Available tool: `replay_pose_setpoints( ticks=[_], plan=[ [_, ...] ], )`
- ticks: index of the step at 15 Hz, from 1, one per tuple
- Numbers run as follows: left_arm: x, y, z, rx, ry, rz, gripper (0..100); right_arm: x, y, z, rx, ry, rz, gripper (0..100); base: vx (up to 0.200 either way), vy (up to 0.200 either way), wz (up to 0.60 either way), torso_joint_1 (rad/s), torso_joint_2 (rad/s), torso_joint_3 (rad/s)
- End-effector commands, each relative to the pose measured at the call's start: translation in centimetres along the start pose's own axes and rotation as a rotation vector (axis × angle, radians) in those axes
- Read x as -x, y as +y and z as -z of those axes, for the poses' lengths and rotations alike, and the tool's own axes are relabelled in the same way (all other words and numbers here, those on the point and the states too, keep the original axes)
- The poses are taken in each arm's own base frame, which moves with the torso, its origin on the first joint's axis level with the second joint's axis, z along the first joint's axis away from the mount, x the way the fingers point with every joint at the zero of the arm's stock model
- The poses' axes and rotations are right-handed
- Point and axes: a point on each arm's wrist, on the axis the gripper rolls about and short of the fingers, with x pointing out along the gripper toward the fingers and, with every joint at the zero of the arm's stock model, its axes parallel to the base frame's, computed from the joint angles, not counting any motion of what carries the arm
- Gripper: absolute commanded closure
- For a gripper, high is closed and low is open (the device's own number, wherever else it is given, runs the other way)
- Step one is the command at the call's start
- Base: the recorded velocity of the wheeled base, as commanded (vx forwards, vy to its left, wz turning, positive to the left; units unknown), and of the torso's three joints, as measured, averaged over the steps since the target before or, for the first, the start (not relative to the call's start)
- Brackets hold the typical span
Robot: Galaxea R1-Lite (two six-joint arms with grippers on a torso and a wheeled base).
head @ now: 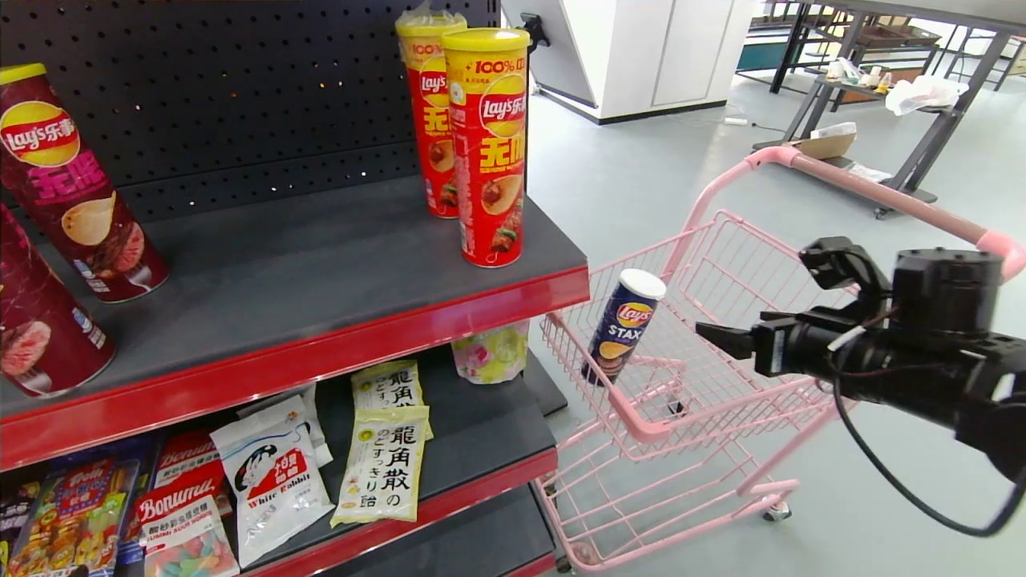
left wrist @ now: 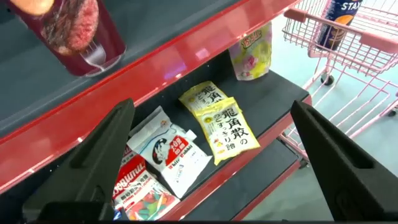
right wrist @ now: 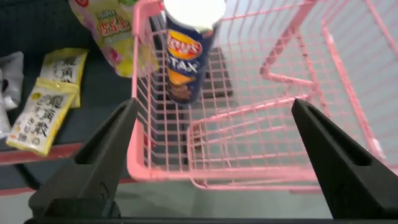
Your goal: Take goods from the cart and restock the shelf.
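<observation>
**Blue can waits in the cart, both hands open**

A single can (head: 624,324) stands in the pink wire cart (head: 633,418), in the basket corner nearest the shelf (head: 304,264). Its label is dark blue with a round red-and-yellow emblem, pale block lettering below it and a picture of crisps near the base; the lid is white. The long axis runs close to vertical, base on the basket floor, with the lid end tipped a little towards the robot's right.

The right hand (head: 757,292) hangs over the basket on the handle side, fingers spread wide and gripping nothing. Its fingers point at the can, which lies ahead of them on the robot's left, clearly apart and untouched.

The left hand (left wrist: 212,104) is also wide open and empty, held in front of the shelf's red edge above the lower level.

On the upper level two red-and-yellow cans (head: 485,144) stand upright at the end beside the cart, one behind the other. Two maroon cans (head: 72,184) of the same make stand at the far left. Below lie two yellow packets (head: 383,465) with black characters, a white bag (head: 272,481) with a red patch, and a flowered pouch (head: 489,353) at the cart end.
</observation>
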Motion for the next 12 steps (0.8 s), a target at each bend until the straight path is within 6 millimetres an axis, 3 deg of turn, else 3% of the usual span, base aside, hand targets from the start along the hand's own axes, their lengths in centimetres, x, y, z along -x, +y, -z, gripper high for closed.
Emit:
replay_pose_setpoints(
  ticks=[1, 4, 12],
  plan=[
    [-0.8, 0.1, -0.8, -0.003, 0.035, 0.009, 0, -6.5, 1.4, 2.0, -0.016, 0.079, -0.06, 0, 0.0, 0.0, 0.0, 0.0, 0.0, 0.0],
    [-1.1, 0.1, -0.9, -0.002, 0.046, 0.013, 0, -8.9, 2.3, 2.1, -0.025, 0.077, -0.085, 0, 0.0, 0.0, 0.0, 0.0, 0.0, 0.0],
    [-1.5, 0.1, -1.0, -0.005, 0.068, 0.014, 0, -13.2, 2.1, 2.6, -0.064, 0.065, -0.083, 0, 0.0, 0.0, 0.0, 0.0, 0.0, 0.0]
  ],
)
